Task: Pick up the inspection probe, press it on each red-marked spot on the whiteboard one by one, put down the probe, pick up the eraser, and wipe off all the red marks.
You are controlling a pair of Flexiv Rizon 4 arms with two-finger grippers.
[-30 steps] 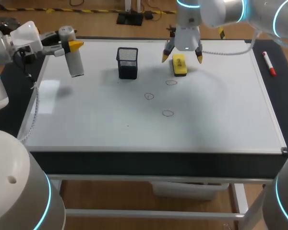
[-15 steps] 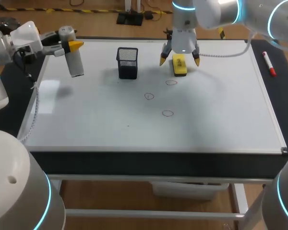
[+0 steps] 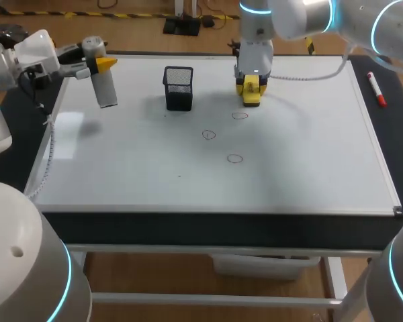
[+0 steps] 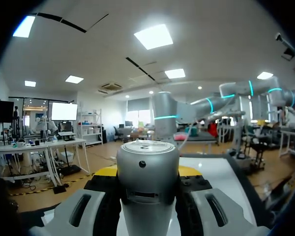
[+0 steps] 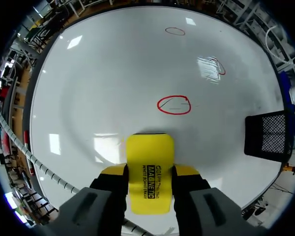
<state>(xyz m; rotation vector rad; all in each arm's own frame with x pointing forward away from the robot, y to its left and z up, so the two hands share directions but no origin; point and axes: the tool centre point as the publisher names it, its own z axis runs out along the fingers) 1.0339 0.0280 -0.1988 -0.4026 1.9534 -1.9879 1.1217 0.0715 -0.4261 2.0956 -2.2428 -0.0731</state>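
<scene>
The inspection probe (image 3: 105, 86), a grey-white cylinder, hangs upright over the whiteboard's (image 3: 188, 181) far left corner. My left gripper (image 3: 97, 66) is shut on its top. In the left wrist view the probe (image 4: 147, 187) fills the space between the fingers. The yellow eraser (image 3: 251, 90) lies near the board's back edge, and my right gripper (image 3: 251, 82) is shut on it from above. In the right wrist view the eraser (image 5: 150, 169) sits between the yellow fingertips (image 5: 113, 171). Three red circles (image 3: 239, 115), (image 3: 209, 135), (image 3: 235, 159) are drawn mid-board, the nearest circle (image 5: 174, 104) just ahead of the eraser.
A black mesh pen holder (image 3: 178, 87) stands on the board between the two grippers, also seen beside the right gripper (image 5: 268, 133). A red marker (image 3: 377, 89) lies on the dark strip at the far right.
My right gripper came down over the eraser and its fingers closed from wide open onto the eraser's sides. The left arm and probe have not moved.
</scene>
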